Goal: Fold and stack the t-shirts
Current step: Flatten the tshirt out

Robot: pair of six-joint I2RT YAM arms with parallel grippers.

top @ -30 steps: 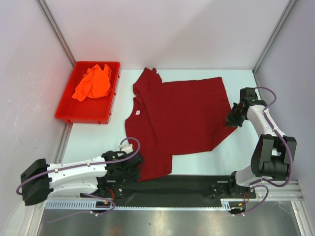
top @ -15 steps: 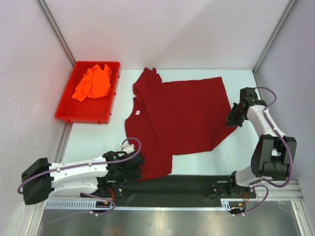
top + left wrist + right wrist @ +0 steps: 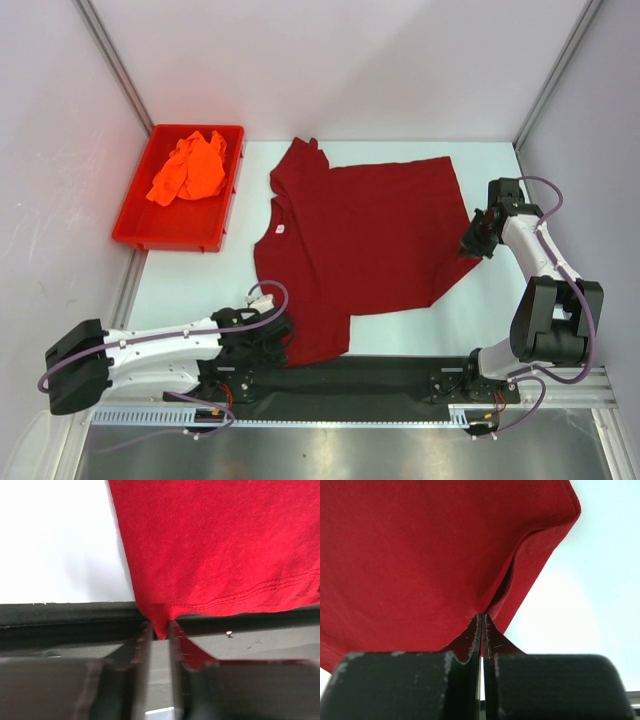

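Note:
The maroon t-shirt (image 3: 365, 235) lies spread flat on the white table. My left gripper (image 3: 283, 345) is closing on the shirt's near left sleeve corner; in the left wrist view the cloth (image 3: 215, 545) tapers to a point between the jaws of my left gripper (image 3: 160, 632). My right gripper (image 3: 470, 243) is shut on the shirt's right edge; in the right wrist view the cloth (image 3: 420, 555) puckers into the closed jaws of my right gripper (image 3: 481, 617). The orange t-shirt (image 3: 190, 167) lies crumpled in the red bin.
The red plastic bin (image 3: 140, 232) sits at the back left of the table. A black strip (image 3: 390, 372) runs along the near edge by the arm bases. Grey walls close in the left, back and right.
My left gripper has crept slightly right toward the sleeve corner. The right arm and the shirt have barely moved.

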